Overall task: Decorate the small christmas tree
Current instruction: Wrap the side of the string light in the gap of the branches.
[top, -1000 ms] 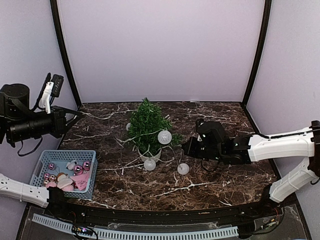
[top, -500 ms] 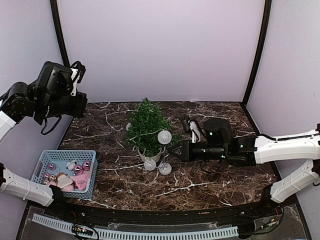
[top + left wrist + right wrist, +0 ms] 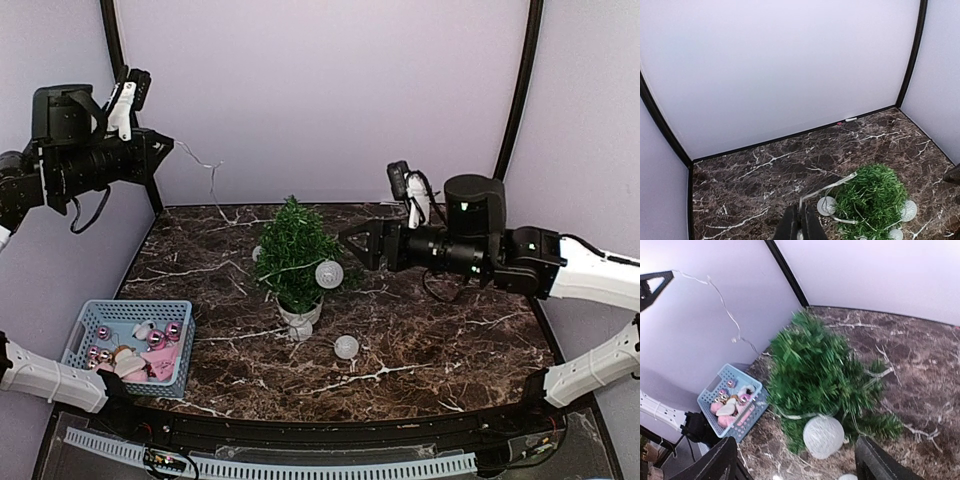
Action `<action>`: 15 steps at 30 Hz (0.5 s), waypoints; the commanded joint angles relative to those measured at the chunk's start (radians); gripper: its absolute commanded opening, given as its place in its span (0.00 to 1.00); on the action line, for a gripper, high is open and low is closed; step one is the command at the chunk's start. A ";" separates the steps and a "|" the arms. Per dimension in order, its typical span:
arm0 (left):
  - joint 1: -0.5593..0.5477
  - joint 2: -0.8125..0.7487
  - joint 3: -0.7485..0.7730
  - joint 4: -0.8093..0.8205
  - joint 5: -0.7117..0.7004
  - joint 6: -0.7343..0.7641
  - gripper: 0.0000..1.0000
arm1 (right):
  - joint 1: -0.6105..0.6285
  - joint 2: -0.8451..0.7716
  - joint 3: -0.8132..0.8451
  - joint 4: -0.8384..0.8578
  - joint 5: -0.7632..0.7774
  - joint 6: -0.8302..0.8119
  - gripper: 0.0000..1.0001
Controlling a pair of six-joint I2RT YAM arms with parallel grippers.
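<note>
The small christmas tree stands mid-table in its white pot, with a string of white ball lights draped over it. One ball lies on the table in front. High at the left, my left gripper is shut on the string's thin wire; its fingers pinch the wire leading to the tree. Just right of the tree, my right gripper hangs open, holding nothing. In its view the gripper faces the tree and a ball.
A blue basket of pink and silver ornaments sits at the near left; it also shows in the right wrist view as the basket. Black frame posts rise at the back corners against lilac walls.
My right gripper has opened, let go of the light string and risen from the table. A ball has come to rest in front of the pot. My left gripper has lifted, drawing the wire up.
</note>
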 commanded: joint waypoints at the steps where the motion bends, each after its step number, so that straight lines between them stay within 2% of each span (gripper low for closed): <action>1: 0.005 0.006 0.040 0.063 0.161 0.075 0.00 | 0.009 0.092 0.195 0.009 -0.067 -0.190 0.83; 6: 0.004 0.005 0.041 0.126 0.338 0.111 0.00 | 0.009 0.315 0.419 0.071 -0.206 -0.292 0.81; 12: 0.005 0.004 0.041 0.175 0.443 0.104 0.00 | 0.009 0.563 0.657 0.106 -0.438 -0.355 0.82; 15: 0.004 0.010 0.038 0.189 0.501 0.104 0.00 | 0.009 0.654 0.728 0.121 -0.453 -0.374 0.82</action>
